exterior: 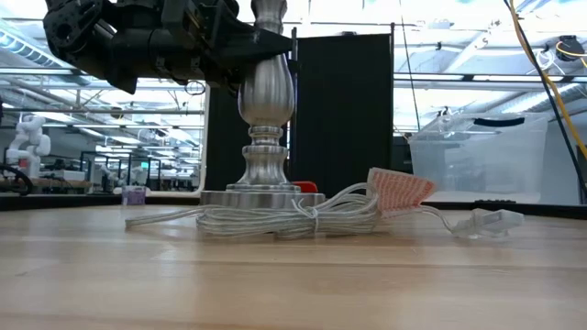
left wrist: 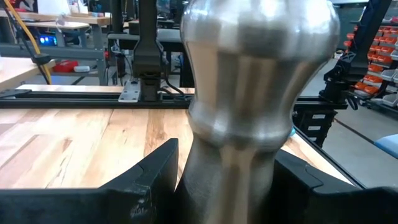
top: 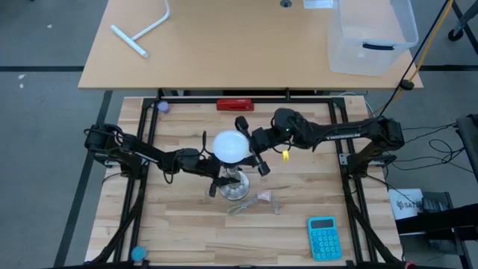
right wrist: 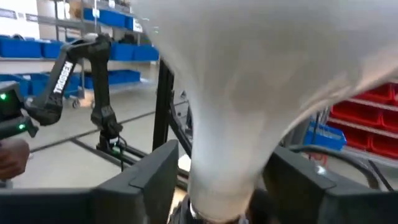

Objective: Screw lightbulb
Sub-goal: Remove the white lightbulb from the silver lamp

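The silver lamp stand [exterior: 266, 110] rests on its round foot [top: 233, 188] at the table's middle. The white lightbulb [top: 231, 146] sits upright on top of it, dome up; where its narrow end meets the stand is barely in view. My left gripper [top: 222, 178] reaches in from the table's left and is shut on the stand's stem. My right gripper [right wrist: 224, 186] comes from the right. It is open, with one finger on either side of the lightbulb's tapering neck [right wrist: 224, 162] and a small gap on each side. My left gripper pinches the stand's silver stem [left wrist: 227, 168] between its two fingers [left wrist: 152, 180], just below the bulging upper part. The fingers come in almost level from the table's left and lie across the stem. The stand stays upright with its foot on the table.
A coiled white cord [exterior: 275, 215] with a pinkish tag [exterior: 399, 188] and a clear switch [exterior: 486, 220] lies around the foot. A teal calculator [top: 323, 237] lies near the front right. A red object [top: 235, 104] is at the far edge, and a clear bin [top: 370, 37] stands on the table behind.
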Action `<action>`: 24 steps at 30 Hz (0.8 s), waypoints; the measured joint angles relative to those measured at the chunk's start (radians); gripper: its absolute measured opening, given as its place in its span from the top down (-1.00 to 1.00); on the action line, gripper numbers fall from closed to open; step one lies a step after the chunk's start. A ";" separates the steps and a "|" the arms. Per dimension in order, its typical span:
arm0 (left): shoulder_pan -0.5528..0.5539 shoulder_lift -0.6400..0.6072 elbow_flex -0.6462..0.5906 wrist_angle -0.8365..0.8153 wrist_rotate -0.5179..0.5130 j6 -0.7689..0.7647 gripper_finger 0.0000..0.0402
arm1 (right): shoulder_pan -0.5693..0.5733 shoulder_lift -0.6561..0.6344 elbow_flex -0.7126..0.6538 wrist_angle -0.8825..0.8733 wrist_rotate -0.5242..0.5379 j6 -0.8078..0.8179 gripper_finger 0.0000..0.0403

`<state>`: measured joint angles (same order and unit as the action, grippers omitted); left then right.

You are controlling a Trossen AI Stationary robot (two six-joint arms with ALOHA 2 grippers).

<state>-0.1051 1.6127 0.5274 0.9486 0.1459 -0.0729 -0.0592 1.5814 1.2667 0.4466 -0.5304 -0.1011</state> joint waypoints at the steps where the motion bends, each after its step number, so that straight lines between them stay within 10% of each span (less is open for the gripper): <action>1: 0.000 0.000 0.000 0.000 0.000 0.001 0.05 | -0.003 -0.014 0.000 -0.029 0.000 -0.006 -0.07; 10: 0.000 0.000 0.000 -0.001 -0.001 0.007 0.05 | -0.025 -0.138 0.000 -0.238 0.025 -0.108 -0.42; 24: -0.002 0.000 0.000 -0.001 -0.046 0.013 0.05 | 0.089 -0.379 -0.092 -0.728 0.684 -0.207 -0.22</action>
<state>-0.1070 1.6127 0.5274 0.9478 0.0995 -0.0596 0.0298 1.2024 1.1742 -0.2811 0.1534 -0.3076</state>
